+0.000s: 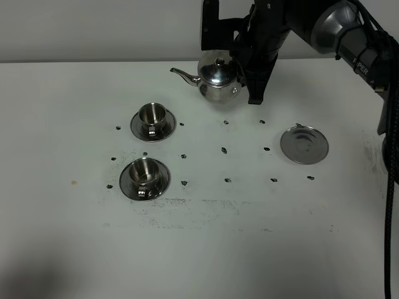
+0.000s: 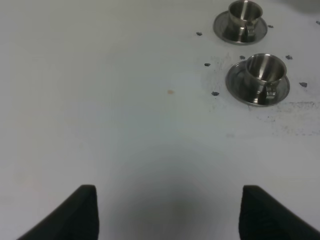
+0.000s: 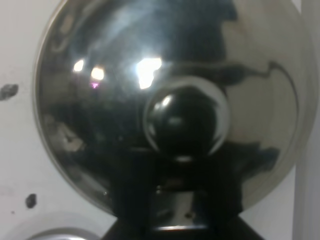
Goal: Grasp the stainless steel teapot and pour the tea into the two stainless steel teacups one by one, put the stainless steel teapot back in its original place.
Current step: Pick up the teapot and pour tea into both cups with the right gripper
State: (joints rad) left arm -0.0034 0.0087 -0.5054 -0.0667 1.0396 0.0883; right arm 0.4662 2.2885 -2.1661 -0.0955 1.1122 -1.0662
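The stainless steel teapot [image 1: 218, 78] hangs upright at the back middle of the table, spout to the left. My right gripper [image 1: 247, 73] is shut on its loop handle from the right. The right wrist view is filled by the teapot [image 3: 170, 90] and its lid knob, with the right gripper [image 3: 175, 222] on the handle. The two stainless steel teacups stand on saucers at the left, one farther [image 1: 151, 115] [image 2: 245, 12] and one nearer [image 1: 144, 170] [image 2: 265, 70]. No tea shows. The round coaster [image 1: 304, 144], the original place, lies bare at the right. My left gripper [image 2: 169, 202] is open over bare table.
Small dark marks [image 1: 224, 150] dot the white table [image 1: 206, 249] between the cups and the coaster. The right arm's black cable [image 1: 391, 187] runs down the right edge. A saucer rim [image 3: 50, 235] shows beside the teapot in the right wrist view.
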